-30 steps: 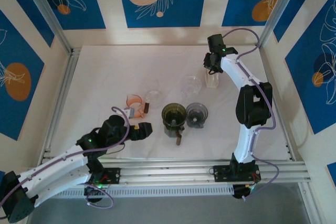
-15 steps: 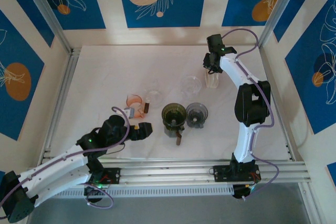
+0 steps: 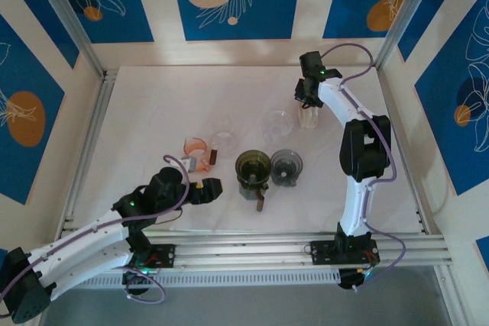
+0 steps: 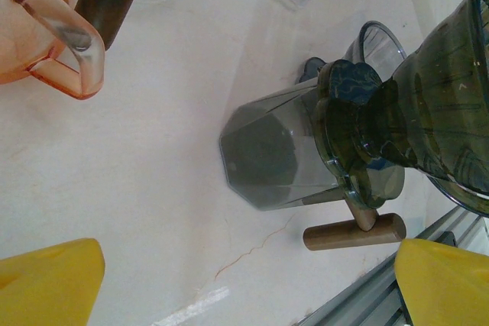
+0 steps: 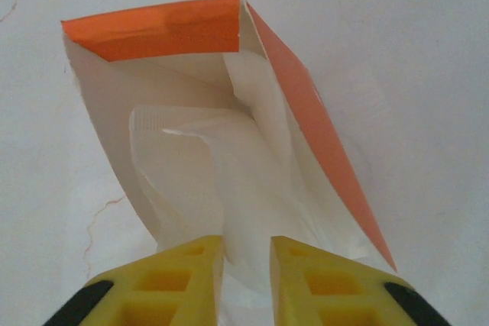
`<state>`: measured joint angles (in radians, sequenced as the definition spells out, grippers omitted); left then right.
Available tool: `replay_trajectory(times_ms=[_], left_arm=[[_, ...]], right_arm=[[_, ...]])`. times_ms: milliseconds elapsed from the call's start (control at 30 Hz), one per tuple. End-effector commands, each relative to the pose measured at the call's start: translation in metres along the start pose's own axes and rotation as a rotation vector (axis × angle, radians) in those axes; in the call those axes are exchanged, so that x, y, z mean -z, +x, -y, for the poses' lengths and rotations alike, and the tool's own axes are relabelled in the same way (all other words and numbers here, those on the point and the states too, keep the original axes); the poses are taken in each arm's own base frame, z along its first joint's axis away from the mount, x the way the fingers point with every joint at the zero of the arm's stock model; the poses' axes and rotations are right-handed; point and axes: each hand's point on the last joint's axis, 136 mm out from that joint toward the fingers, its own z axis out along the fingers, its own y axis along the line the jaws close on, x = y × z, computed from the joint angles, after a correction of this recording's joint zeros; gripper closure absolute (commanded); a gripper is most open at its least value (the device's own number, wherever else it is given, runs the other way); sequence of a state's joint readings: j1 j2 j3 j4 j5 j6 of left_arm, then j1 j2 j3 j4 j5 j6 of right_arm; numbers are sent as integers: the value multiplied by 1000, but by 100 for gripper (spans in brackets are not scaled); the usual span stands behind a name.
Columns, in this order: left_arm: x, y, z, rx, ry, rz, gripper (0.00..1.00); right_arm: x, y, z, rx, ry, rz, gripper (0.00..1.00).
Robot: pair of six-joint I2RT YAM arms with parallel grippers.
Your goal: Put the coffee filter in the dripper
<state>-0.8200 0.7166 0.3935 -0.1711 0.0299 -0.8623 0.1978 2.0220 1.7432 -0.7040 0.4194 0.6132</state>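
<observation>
Tightened since a second ago, my right jaws are closing towards the coffee filter (image 5: 229,181) in the orange-rimmed box (image 5: 153,28) ahead, left jaws wide apart near the dripper (image 4: 447,104).

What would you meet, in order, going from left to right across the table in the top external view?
pink cup → green dripper → grey dripper → filter bag
</observation>
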Motion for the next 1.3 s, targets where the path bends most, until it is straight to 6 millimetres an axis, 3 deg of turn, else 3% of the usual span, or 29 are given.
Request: replay_trajectory(times_ms=[0,167,333,667,1067,1267], left_arm=[[-1,0,1,-5,13,0,3],[-2,1,0,-5,8,-3,2],[-2,1,-1,-4,6,-4,2],[-1,-1,1,3,11,-1,2],[-1,-1,2,11,11,-5,2],[0,-4,5,6,13,2,2]], right_arm=[[-2,-7,-1,-2,5,9,79],[-8,-2,1,15,17,-2,84],[-2,-5,-2,55,20,25,100],[39,-16,-2,98,16,127,100],[63,-19,0,167,67,200,100],[91,-26,1,197,84,274,100]])
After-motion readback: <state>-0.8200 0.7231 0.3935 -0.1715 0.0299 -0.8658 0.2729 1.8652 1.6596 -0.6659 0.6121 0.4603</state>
